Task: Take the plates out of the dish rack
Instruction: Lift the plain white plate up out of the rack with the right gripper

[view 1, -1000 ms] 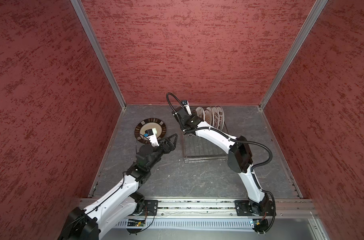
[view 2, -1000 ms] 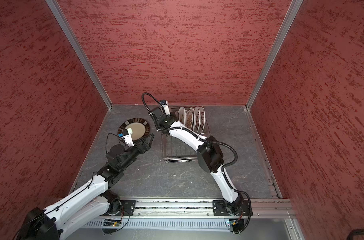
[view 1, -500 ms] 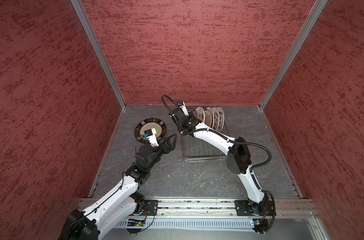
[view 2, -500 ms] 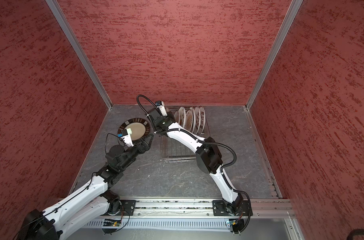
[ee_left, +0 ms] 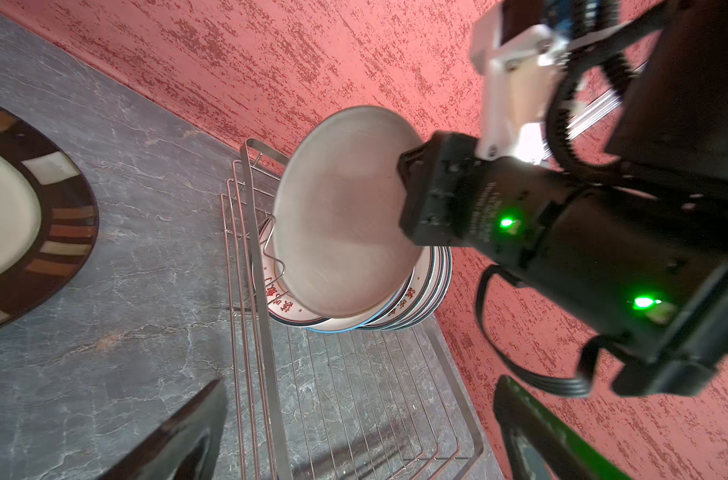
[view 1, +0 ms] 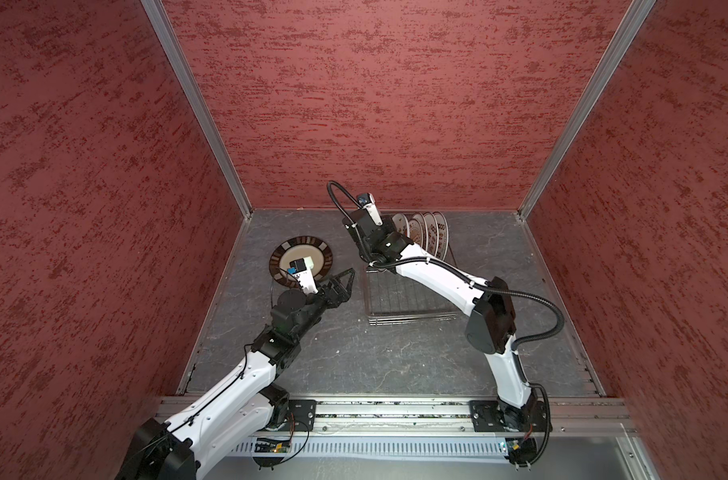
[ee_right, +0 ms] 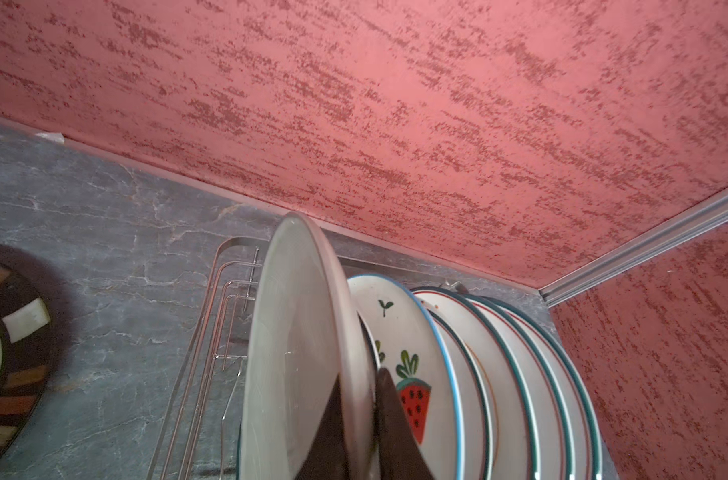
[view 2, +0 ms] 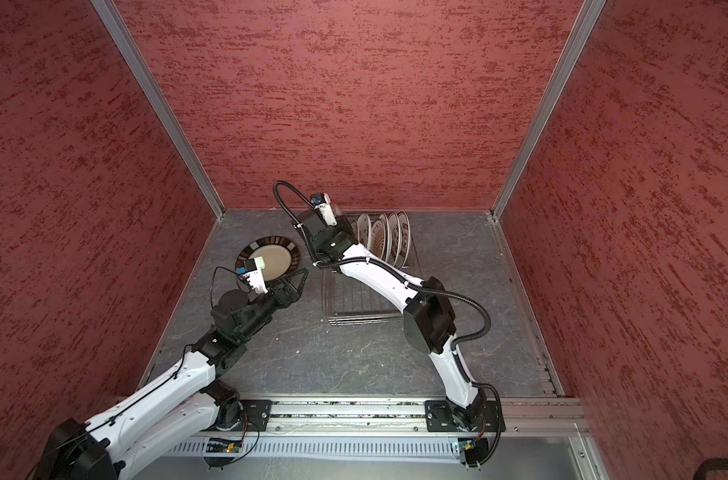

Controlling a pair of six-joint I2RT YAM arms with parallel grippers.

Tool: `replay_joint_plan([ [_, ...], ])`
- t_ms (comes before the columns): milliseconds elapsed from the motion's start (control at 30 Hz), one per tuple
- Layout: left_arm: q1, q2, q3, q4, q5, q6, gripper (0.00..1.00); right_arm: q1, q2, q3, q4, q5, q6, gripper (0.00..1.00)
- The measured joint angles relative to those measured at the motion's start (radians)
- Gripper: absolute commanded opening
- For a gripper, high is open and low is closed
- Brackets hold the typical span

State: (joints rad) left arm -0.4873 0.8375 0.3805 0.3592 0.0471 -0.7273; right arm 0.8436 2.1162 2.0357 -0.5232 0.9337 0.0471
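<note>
White and plain, one plate point(ee_right: 287, 353) stands on edge with its rim clamped between the dark fingers of the right gripper point(ee_right: 358, 399). It sits higher than the other plates point(ee_right: 520, 374), which stand upright in a row at the far end of the dish rack point(view 1: 408, 316); one of them shows a red fruit. The left gripper point(ee_left: 362, 386) hangs empty, jaws spread wide, between the rack and a dark-rimmed plate point(view 1: 318, 255) lying flat on the grey table point(view 1: 395, 365).
</note>
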Motion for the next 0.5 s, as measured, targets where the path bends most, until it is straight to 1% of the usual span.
replay_joint_plan([
  [100, 0.0, 0.0, 0.0, 0.003, 0.007, -0.002, 0.99, 0.0, -0.055, -0.056, 0.036, 0.002, -0.004, 0.0],
  [233, 0.0, 0.0, 0.0, 0.022, 0.035, -0.001, 0.99, 0.001, -0.156, -0.182, 0.087, -0.019, 0.002, 0.0],
  [367, 0.0, -0.011, -0.009, 0.06, 0.063, 0.003, 0.99, 0.004, -0.305, -0.361, 0.148, -0.079, 0.016, 0.0],
  [500, 0.0, -0.056, -0.018, 0.06, 0.071, 0.009, 0.99, -0.001, -0.477, -0.535, 0.214, -0.178, 0.046, 0.0],
])
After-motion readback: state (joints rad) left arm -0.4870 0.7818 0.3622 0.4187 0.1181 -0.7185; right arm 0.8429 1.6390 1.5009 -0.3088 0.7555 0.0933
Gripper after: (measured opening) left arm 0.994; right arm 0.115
